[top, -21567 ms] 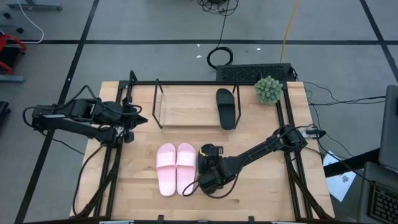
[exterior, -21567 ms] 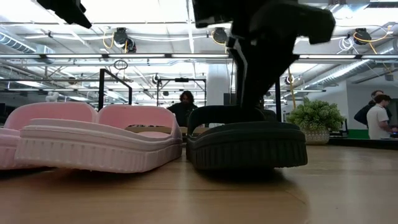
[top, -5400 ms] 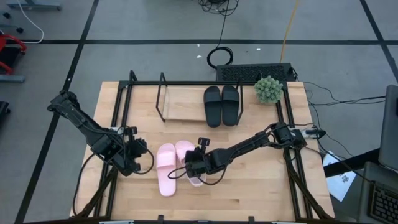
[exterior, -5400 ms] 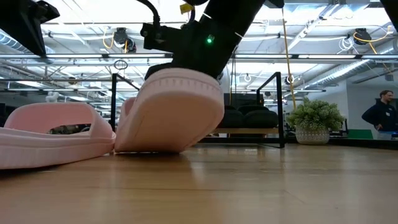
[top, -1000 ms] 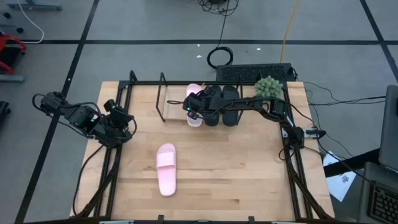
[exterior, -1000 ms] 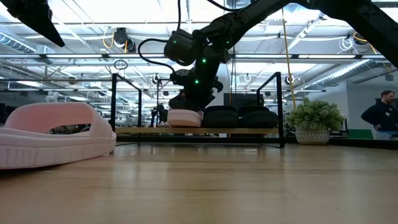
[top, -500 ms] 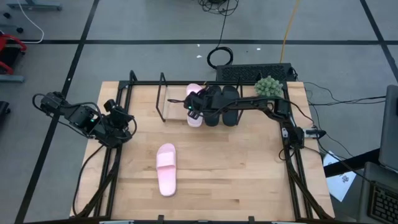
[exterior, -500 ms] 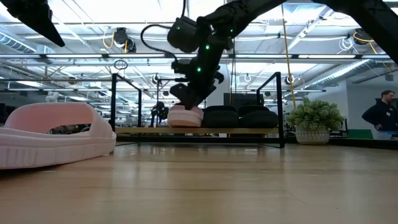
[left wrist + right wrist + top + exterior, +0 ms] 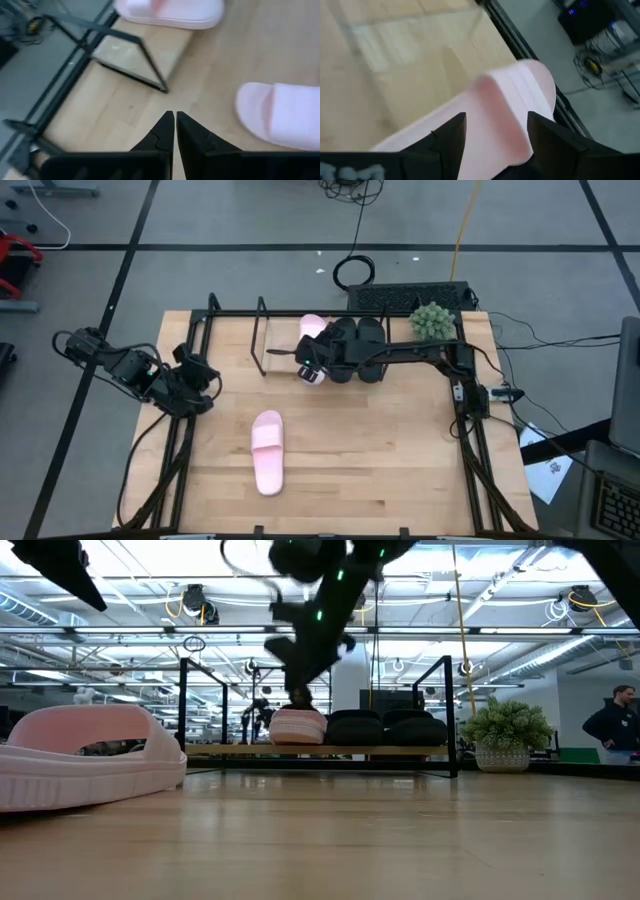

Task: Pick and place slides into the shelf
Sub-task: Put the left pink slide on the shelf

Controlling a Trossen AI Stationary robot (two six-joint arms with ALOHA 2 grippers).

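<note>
One pale pink slide (image 9: 313,327) (image 9: 298,726) lies on the shelf's board (image 9: 280,347), left of the black pair (image 9: 357,348) (image 9: 385,728). My right gripper (image 9: 309,367) (image 9: 495,137) hangs open above this slide's near end, its fingers apart over the pink sole (image 9: 512,97), touching nothing. The other pink slide (image 9: 267,452) (image 9: 85,755) (image 9: 285,115) lies flat on the table. My left gripper (image 9: 205,377) (image 9: 175,127) is shut, raised over the table's left part, pointing toward the shelf's rod frame (image 9: 145,60).
A small potted plant (image 9: 432,323) (image 9: 508,735) stands at the table's far right corner, with a black grille-like object (image 9: 400,297) behind the shelf. Black frame rails (image 9: 180,440) run along both table sides. A person (image 9: 612,730) stands in the room beyond.
My right gripper has carried the pink slide up from the table and out to the shelf. The slide now lies on the shelf board beside the black pair. The left arm has moved a little.
</note>
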